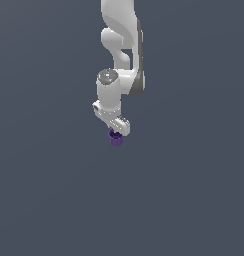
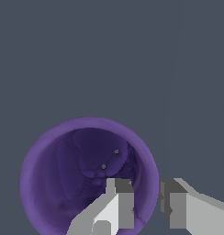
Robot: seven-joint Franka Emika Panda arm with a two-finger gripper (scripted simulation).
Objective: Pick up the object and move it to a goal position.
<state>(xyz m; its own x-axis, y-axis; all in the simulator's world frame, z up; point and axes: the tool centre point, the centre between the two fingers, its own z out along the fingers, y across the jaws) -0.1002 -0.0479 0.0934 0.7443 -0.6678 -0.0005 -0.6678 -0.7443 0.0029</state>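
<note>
The dark purple ribbed cup hangs right under my white gripper in the middle of the exterior view. In the wrist view I look down into the open cup. One finger is inside the cup and the other finger is outside it. The cup's wall sits between them, so my gripper is shut on the cup's rim. The cup stands upright. Whether it rests on the surface or is lifted cannot be told.
A plain dark grey-blue surface fills both views. The white arm comes down from the top of the exterior view. No goal marker shows.
</note>
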